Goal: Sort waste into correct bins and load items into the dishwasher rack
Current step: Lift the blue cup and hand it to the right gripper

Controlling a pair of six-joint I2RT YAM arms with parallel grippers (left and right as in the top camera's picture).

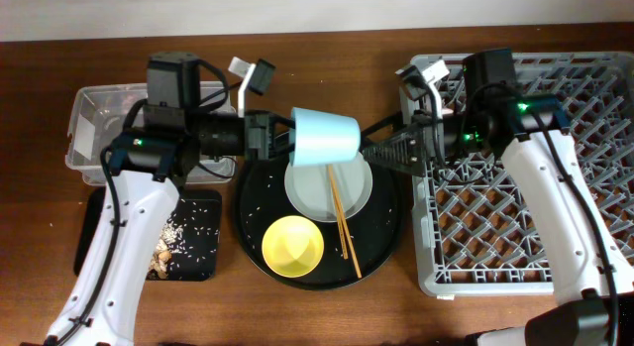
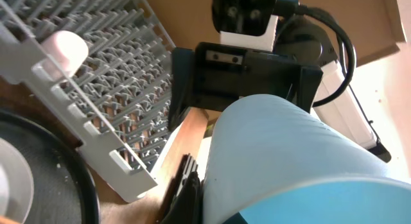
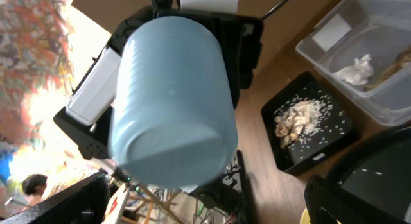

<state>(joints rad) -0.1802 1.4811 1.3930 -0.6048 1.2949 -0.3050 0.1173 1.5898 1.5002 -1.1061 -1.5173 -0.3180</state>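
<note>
My left gripper [image 1: 287, 138] is shut on the blue cup [image 1: 325, 138] and holds it sideways in the air above the pale plate [image 1: 315, 192]. The cup fills the left wrist view [image 2: 289, 160] and the right wrist view [image 3: 170, 102], its base facing the right camera. My right gripper [image 1: 369, 153] is open, its fingers spread just at the cup's base. Chopsticks [image 1: 344, 222] lie across the plate, and the yellow bowl [image 1: 292, 245] is beside them. The grey dishwasher rack [image 1: 535, 217] stands at the right. A pale pinkish round thing [image 2: 64, 47] sits inside its left side, toward the back.
The plate, bowl and chopsticks rest on a large round black tray [image 1: 386, 237]. The clear tub [image 1: 94, 118] at far left holds a white tissue [image 3: 356, 70] and a brownish piece. The shallow black tray [image 1: 94, 227] holds food scraps with rice [image 3: 298, 115].
</note>
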